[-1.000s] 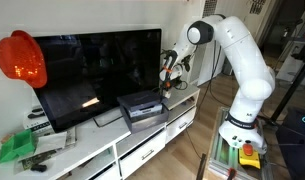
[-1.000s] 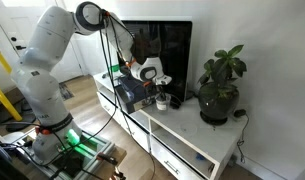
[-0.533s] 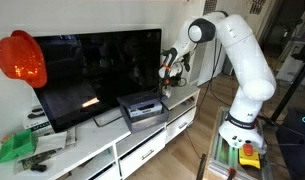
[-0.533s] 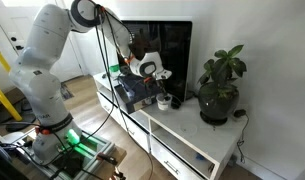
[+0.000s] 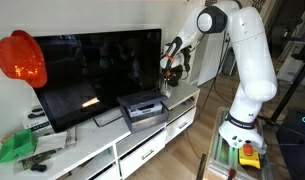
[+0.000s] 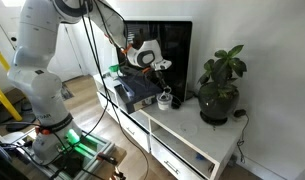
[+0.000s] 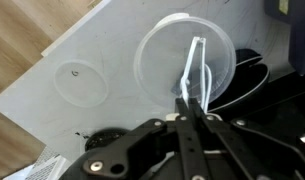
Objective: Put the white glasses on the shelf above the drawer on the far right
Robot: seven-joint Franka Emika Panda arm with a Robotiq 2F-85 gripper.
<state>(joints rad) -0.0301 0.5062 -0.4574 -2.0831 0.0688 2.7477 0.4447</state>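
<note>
Visibility at the grasp is poor. In both exterior views the gripper (image 5: 170, 68) (image 6: 159, 66) is small and dark against the television (image 5: 92, 65), and we cannot make out there what it carries. The wrist view settles it: the gripper (image 7: 189, 106) is clenched on the white glasses (image 7: 195, 65), of which we see only a thin white strip rising from between the fingers. The rest of the frame is hidden or too fine to read. The glasses are held in the air directly over a clear cup (image 7: 157, 60) that stands on the table (image 7: 112, 60). A dark shape behind the cup is cut off by the right border, and we cannot identify it.

The table (image 6: 197, 138) is a long, low white unit with drawers (image 5: 142, 157) below, set against a white wall. It carries the television, a black box (image 5: 142, 104) by the front edge, and a potted plant (image 6: 220, 75) near one end. A red object (image 5: 20, 58) and green items (image 5: 17, 148) sit toward the opposite end.

In the wrist view the table edge runs diagonally, with wood floor (image 7: 32, 30) beyond it. A faint clear ring (image 7: 80, 82) lies near that edge. Bare top shows along the front edge by the plant-end corner.
</note>
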